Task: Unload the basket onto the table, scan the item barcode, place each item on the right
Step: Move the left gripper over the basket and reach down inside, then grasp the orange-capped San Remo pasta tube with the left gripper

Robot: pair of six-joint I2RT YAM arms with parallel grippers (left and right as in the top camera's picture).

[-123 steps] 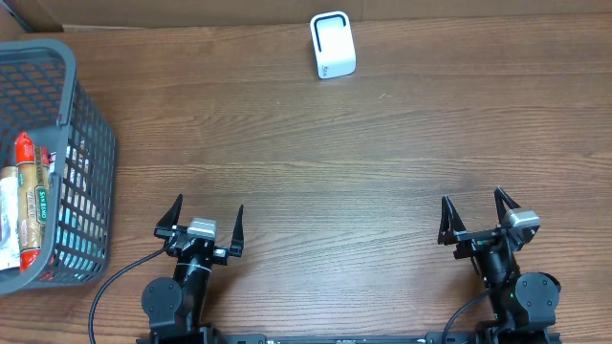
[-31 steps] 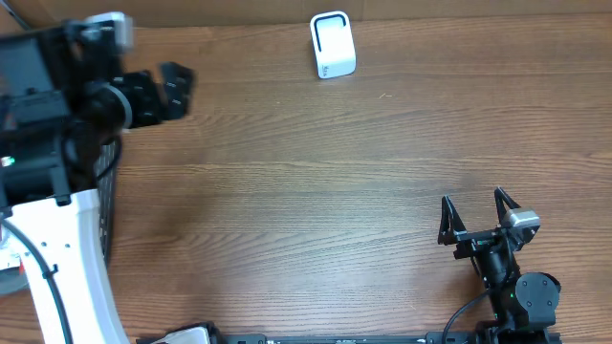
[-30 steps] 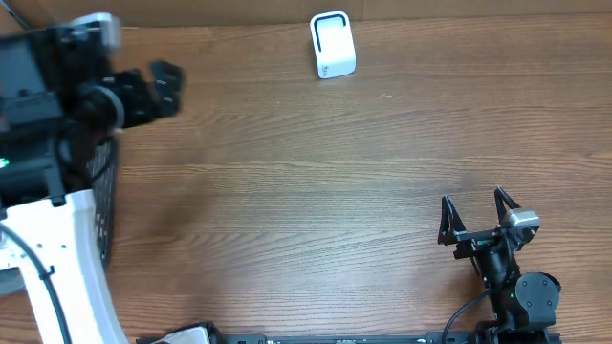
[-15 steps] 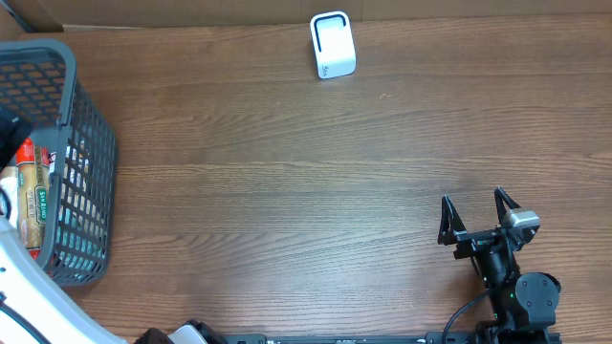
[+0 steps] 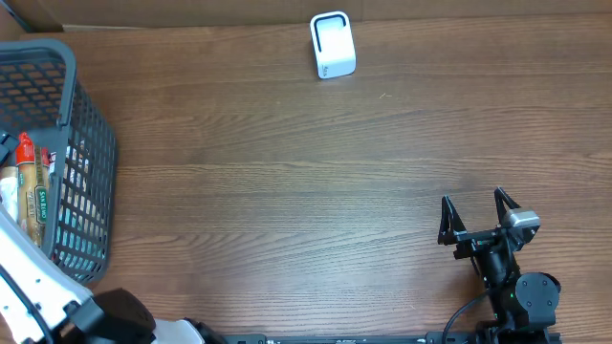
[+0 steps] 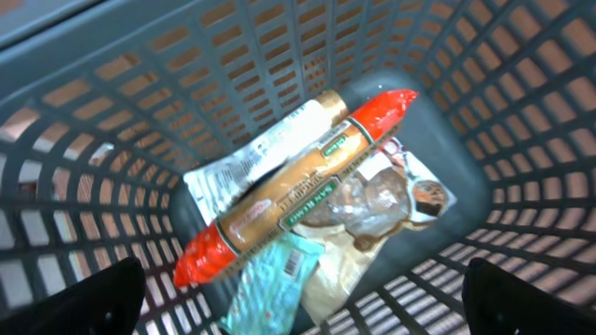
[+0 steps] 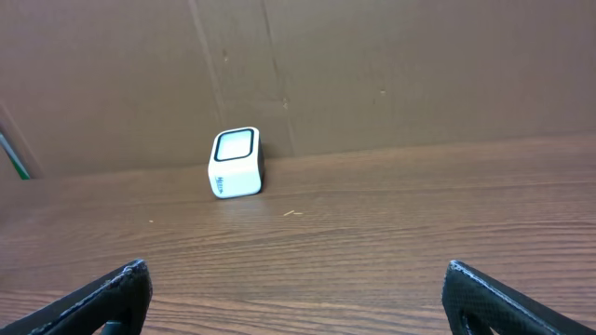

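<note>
Nothing is scanned yet: the sausage lies ungrasped in the basket at 9 o'clock, with the left hand hovering wide open above it. The right hand sits open at 4 o'clock, and the scanner stands at 12 o'clock.

Your top camera looks straight down, left wrist close over basket, right wrist low toward scanner, top sees both.

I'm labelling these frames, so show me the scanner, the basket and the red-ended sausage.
white scanner (image 5: 332, 41), overhead view, on its front face.
grey basket (image 5: 88, 182), overhead view, on its mesh side wall.
red-ended sausage (image 6: 298, 181), left wrist view, on its tan middle.
</note>
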